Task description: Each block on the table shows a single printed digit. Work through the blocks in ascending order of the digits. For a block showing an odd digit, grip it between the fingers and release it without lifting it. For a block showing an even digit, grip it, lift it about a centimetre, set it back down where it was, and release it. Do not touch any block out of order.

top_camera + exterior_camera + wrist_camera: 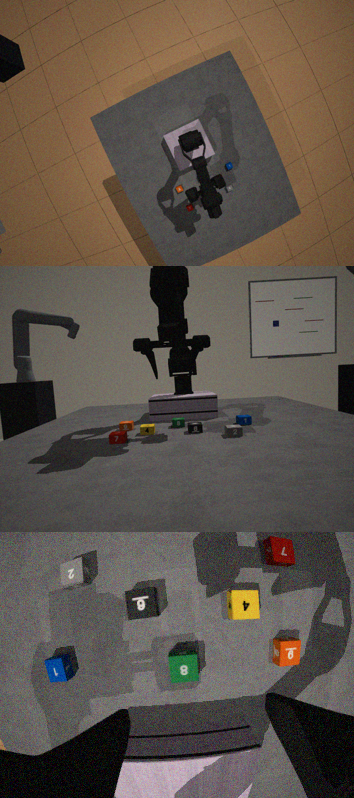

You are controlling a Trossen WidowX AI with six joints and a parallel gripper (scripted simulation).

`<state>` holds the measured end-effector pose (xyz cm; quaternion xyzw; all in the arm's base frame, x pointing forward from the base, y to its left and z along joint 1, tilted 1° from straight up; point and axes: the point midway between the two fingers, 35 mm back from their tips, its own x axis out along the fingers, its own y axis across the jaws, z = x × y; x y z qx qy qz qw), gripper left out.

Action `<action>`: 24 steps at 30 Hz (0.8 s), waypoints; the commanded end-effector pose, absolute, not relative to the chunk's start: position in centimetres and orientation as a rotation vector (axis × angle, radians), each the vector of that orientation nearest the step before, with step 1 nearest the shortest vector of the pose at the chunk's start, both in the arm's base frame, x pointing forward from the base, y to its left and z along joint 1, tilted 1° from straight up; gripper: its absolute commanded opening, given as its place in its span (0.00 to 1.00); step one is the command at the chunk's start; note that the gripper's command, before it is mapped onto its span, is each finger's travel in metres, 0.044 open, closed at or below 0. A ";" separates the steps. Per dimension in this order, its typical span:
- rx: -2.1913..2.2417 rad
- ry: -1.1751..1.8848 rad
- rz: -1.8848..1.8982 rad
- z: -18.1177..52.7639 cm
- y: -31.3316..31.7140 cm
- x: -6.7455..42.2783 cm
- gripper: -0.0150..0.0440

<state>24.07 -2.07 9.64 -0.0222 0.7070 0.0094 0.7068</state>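
Note:
My gripper point(205, 188) point(172, 377) point(198, 710) is open and empty, high above the blocks. Blue block 1 point(229, 166) point(243, 420) point(58, 668) and grey block 2 point(229, 188) point(233, 431) point(72, 572) stand on one side. Yellow block 4 point(147, 429) point(243, 605), red block 7 point(189, 207) point(118, 437) point(279, 551) and the orange block point(179, 189) point(126, 426) point(286, 653), seemingly an underlined 6, stand on the other. Between are green block 8 point(178, 422) point(184, 667) and the black block point(195, 427) point(142, 603), seemingly an underlined 9. The arm hides yellow, green and black in the top view.
The pale pedestal point(206, 150) point(183, 406) point(145, 777) under the arm's base stands close behind the green block. The grey table point(137, 128) point(183, 489) bears the arm's dark shadows. A whiteboard point(291, 340) and another arm point(21, 332) are in the background.

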 end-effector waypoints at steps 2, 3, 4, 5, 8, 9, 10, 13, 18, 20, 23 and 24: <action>-0.040 1.566 0.012 9.6 -1.9 23.7 0.93; -0.040 1.566 0.012 9.6 -1.9 23.7 0.93; -0.040 1.566 0.012 9.6 -1.9 23.7 0.93; -0.040 1.566 0.012 9.6 -1.9 23.7 0.93; -0.040 1.566 0.012 9.6 -1.9 23.7 0.93; -0.040 1.566 0.012 9.6 -1.9 23.7 0.93; -0.040 1.566 0.012 9.6 -1.9 23.7 0.93; -0.040 1.566 0.012 9.6 -1.9 23.7 0.93; -0.040 1.565 0.012 9.7 -1.4 24.5 0.93; -0.038 1.563 0.013 9.8 0.3 26.7 0.93; -0.037 1.561 0.015 9.7 2.8 29.4 0.93; -0.037 1.561 0.015 9.6 3.0 29.6 0.93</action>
